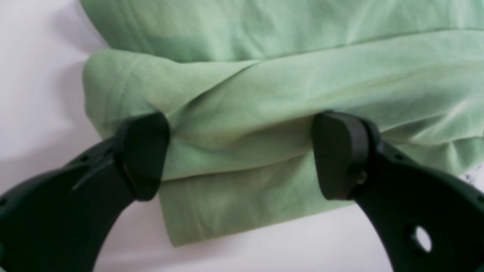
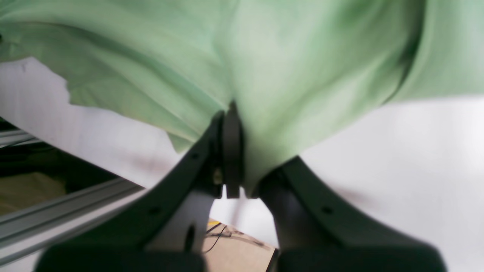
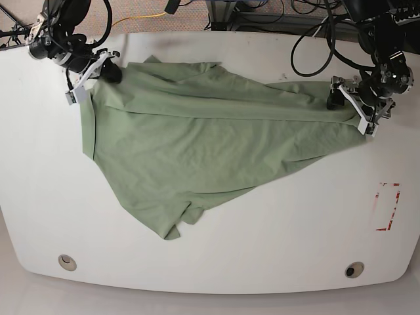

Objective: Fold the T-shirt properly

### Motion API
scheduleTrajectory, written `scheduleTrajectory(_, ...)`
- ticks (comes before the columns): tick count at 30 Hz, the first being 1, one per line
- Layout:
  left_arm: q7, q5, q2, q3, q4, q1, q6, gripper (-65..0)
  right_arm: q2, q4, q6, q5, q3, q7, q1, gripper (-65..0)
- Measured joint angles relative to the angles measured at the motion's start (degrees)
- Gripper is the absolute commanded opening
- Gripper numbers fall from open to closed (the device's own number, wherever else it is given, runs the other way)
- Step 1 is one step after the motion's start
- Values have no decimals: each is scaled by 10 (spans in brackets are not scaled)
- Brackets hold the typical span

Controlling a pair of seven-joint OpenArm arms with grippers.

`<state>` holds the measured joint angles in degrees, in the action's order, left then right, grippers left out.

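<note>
The sage-green T-shirt lies spread and creased across the white table, stretched between both arms. At the back left of the base view, my right gripper holds a corner of it. The right wrist view shows this gripper shut, with the T-shirt pinched between its dark fingers. On the right of the base view, my left gripper is at the other end of the cloth. It stands open, and a bunched fold of the T-shirt lies between its wide-apart fingertips.
A red outlined mark sits near the table's right edge. Two round holes are near the front edge. Cables lie behind the table. Past the table edge, the right wrist view shows an aluminium rail and cardboard.
</note>
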<state>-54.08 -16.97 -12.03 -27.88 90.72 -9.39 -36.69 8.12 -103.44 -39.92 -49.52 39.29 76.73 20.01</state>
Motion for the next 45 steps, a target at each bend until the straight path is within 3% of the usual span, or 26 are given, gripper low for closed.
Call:
scheduleTrajectory(6, 3, 4, -6, 29, 0, 2, 2, -96, 0, -26, 0, -76, 38, 0, -3, -644)
scheduleTrajectory(14, 10, 32, -2, 35, 3, 2, -1, -96, 7, -6, 0, -79, 37, -1, -57, -639)
scheduleTrajectory(21, 12, 37, -1, 35, 4, 2, -2, -96, 30, 88, 0, -69, 38, 4, -68, -628)
scheduleTrajectory(24, 12, 37, -3, 35, 4, 2, -2, -96, 36, 90, 0, -79, 38, 0, -70, -518)
scheduleTrajectory(29, 10, 39, -1, 34, 5, 2, -2, -96, 42, 90, 0, -80, 38, 0, -59, -247)
scheduleTrajectory(32, 10, 39, -1, 34, 6, 2, -2, -96, 40, 89, 0, -82, 38, -1, -38, -170)
scheduleTrajectory(45, 1, 41, -1, 35, 6, 10, -2, -96, 10, 2, 0, -86, 37, 0, 57, -165)
